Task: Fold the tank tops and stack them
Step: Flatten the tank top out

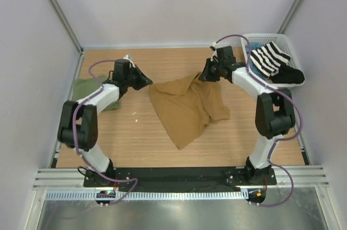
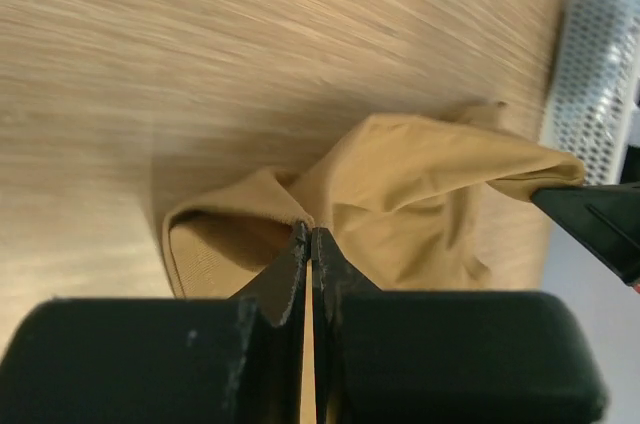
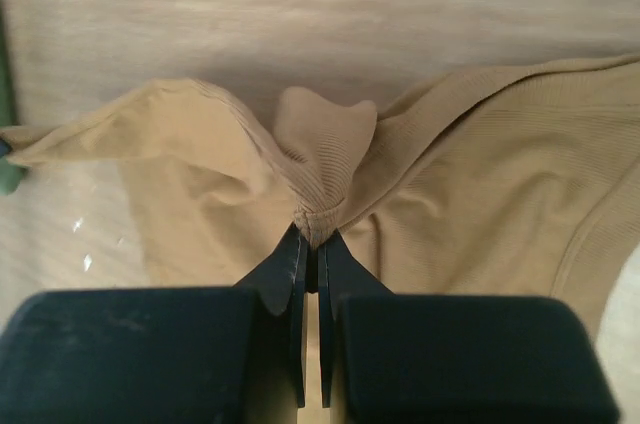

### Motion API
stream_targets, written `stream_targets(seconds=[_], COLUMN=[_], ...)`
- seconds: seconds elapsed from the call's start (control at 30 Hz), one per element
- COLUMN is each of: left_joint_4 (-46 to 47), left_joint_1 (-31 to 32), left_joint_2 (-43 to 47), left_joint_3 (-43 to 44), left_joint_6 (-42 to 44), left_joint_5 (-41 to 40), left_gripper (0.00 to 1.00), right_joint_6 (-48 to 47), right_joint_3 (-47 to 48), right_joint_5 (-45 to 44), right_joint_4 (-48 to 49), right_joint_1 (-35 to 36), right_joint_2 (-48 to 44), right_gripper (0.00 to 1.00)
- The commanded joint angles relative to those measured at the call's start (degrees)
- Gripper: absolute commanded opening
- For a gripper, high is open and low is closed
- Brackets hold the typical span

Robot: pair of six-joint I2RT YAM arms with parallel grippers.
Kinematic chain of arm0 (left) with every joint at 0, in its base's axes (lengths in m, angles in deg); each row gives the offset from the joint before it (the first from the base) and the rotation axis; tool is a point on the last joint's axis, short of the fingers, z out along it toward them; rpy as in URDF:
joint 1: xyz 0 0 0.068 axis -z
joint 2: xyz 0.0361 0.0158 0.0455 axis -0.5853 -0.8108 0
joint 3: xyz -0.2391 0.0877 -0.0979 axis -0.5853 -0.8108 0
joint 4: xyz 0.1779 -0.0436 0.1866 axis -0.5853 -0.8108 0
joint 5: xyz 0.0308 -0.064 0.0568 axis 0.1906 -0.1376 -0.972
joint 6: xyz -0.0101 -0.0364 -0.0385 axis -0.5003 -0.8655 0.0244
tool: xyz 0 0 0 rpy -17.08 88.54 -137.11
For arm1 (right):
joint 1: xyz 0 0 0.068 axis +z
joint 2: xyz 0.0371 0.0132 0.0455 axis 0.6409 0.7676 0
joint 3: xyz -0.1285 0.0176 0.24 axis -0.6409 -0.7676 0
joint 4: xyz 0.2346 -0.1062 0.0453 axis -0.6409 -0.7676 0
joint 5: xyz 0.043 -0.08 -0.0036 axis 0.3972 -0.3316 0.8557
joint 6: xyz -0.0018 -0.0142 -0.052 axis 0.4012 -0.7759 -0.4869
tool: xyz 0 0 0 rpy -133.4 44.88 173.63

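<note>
Top view: pinching the tan top (image 1: pixel 187 108) at the centre, with the left gripper (image 1: pixel 145 82) clamped on its 10 o'clock corner and the right gripper (image 1: pixel 205 74) on its 1 o'clock corner. Probably stretching it flat for folding. Leaving the green top (image 1: pixel 87 89) waiting at 9 o'clock.

Left wrist: biting down tight on a bunched fold.

Right wrist: squeezing a puckered edge, same deal.

The cell I work in. A pale wood-grain tabletop (image 1: pixel 135 138) lies before me, enclosed by a plain white back wall (image 1: pixel 179 2), left wall (image 1: pixel 27 78) and right wall (image 1: pixel 331 51). Aluminium posts (image 1: pixel 58 10) rise from the rear corners. A black mat (image 1: pixel 179 178) and a brushed steel sheet (image 1: pixel 179 213) border the near edge. The light is even and shadows are soft.
</note>
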Motion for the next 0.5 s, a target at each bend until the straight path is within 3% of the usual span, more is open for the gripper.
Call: stream_targets(seconds=[0.0, 0.13, 0.4, 0.43, 0.47], left_joint_4=[14.6, 14.9, 12.5, 12.2, 12.0], left_joint_1=[-1.0, -2.2, -4.2, -4.8, -5.0], left_joint_2=[-5.3, -15.7, -23.5, -25.2, -25.9], left_joint_3=[3.4, 9.8, 20.6, 21.6, 22.6], left_joint_6=[-2.1, -3.4, -4.8, -5.6, -5.6], left_joint_5=[-3.9, -3.4, -8.3, -8.6, -8.8], left_gripper=[0.00, 0.00, 0.00, 0.00, 0.00], right_joint_6=[1.5, 1.0, 0.3, 0.7, 1.1], right_joint_3=[8.1, 15.4, 33.2, 37.8, 40.2], right_joint_5=[-0.9, -2.5, -6.4, -7.1, -7.8], right_joint_4=[7.0, 5.7, 2.3, 1.8, 0.9], right_joint_1=[-0.9, -1.6, -3.7, -4.1, -4.2], right_joint_2=[6.9, 14.6, 26.5, 29.3, 30.4], right_gripper=[0.01, 0.01, 0.02, 0.08, 0.25])
